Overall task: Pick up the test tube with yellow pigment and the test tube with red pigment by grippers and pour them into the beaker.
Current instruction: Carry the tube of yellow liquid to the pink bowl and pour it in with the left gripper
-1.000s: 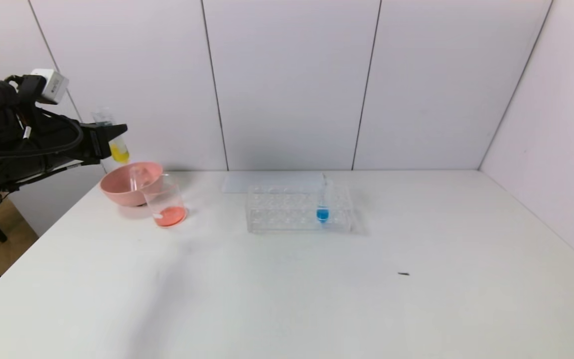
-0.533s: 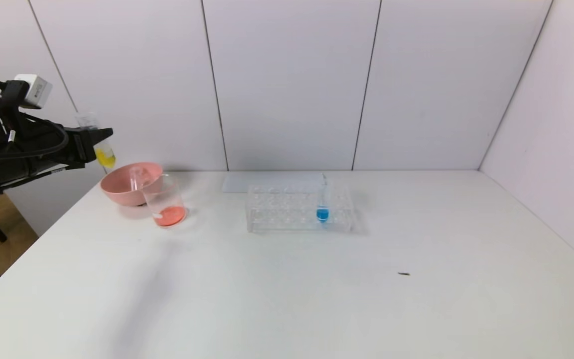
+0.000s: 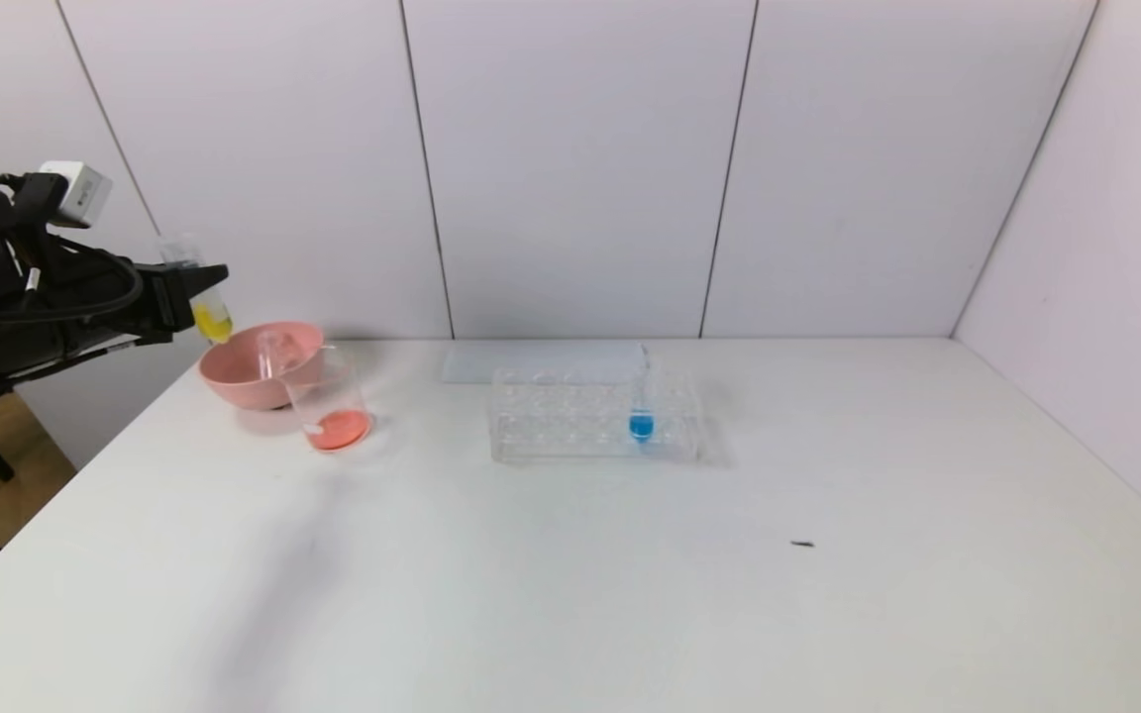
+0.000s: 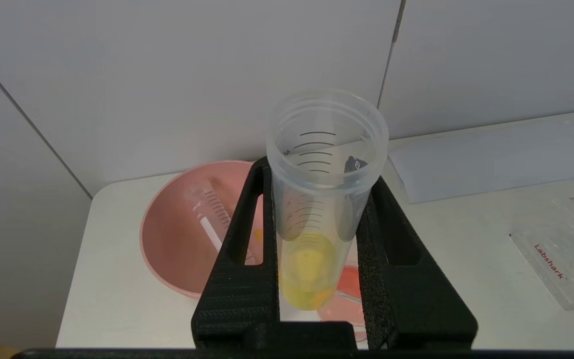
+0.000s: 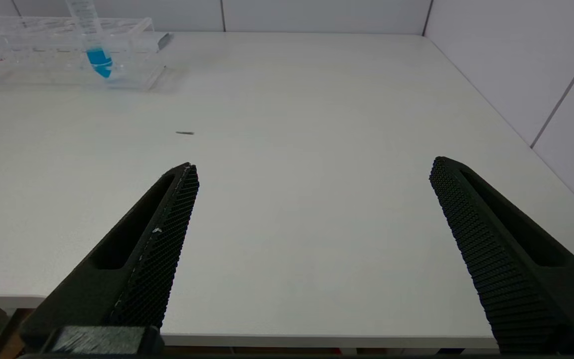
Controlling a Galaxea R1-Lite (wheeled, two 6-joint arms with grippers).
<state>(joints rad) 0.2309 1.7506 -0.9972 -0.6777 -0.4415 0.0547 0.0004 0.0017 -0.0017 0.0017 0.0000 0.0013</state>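
My left gripper (image 3: 202,284) hangs in the air left of the pink bowl, shut on the test tube with yellow pigment (image 3: 206,312). The tube stands nearly upright, mouth up, with the yellow liquid at its bottom. In the left wrist view both black fingers press the sides of this tube (image 4: 317,199). The beaker (image 3: 325,384) stands in front of the bowl with red liquid (image 3: 339,429) in its bottom. No tube holding red pigment is in view. An empty clear tube (image 4: 208,215) leans inside the bowl. My right gripper (image 5: 313,164) is open over the table's near edge.
The pink bowl (image 3: 234,381) sits at the table's far left corner. A clear tube rack (image 3: 570,421) in the middle holds a blue-liquid tube (image 3: 641,411). A white sheet (image 3: 531,361) lies behind the rack. The table (image 3: 570,574) ends close behind my left arm.
My left gripper has carried the yellow tube a little to the left, away from the beaker, then dipped slightly. The tube is still upright. Nothing else has moved.
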